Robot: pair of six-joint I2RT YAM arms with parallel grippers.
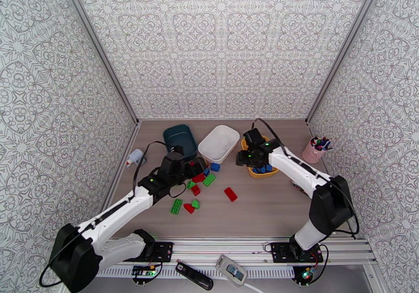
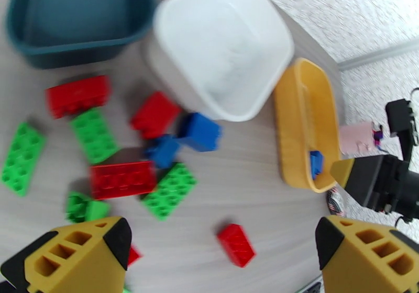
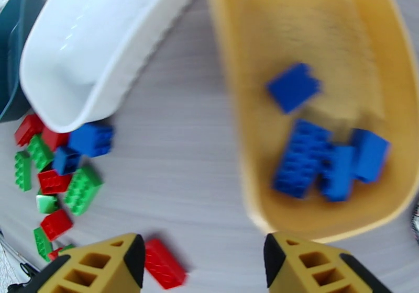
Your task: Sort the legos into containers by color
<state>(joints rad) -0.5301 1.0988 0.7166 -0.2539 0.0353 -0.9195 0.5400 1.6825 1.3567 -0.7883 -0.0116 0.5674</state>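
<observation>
The white tub (image 1: 220, 143) sits at the middle of a row of three containers on the wooden table (image 1: 262, 210). The dark teal tub (image 1: 179, 138) lies just beside it on the left and the yellow tub (image 3: 225, 53) just beside it on the right.

The right gripper (image 3: 203, 255) hangs over the near rim of the yellow tub, right of the white tub. Its fingers are spread apart with nothing between them. Several blue bricks (image 3: 314, 158) lie in the yellow tub below: one square piece apart from a touching cluster of longer ones.

The left gripper (image 2: 222, 239) hovers on the near-left side of the white tub, above the unsorted legos (image 1: 196, 184). Its fingers stand wide apart and hold nothing. That loose pile, just in front of the white tub's near corner, mixes red, green and blue pieces. Two blue bricks (image 2: 199, 131) touch each other close against the white tub's wall. Red and green bricks spread out to their left and nearer the arms.

A lone red brick (image 1: 230, 194) lies apart from the pile, in front of the white tub toward the robot. A pink pen cup (image 1: 314, 151) stands well to the right of the white tub, beyond the yellow one.
</observation>
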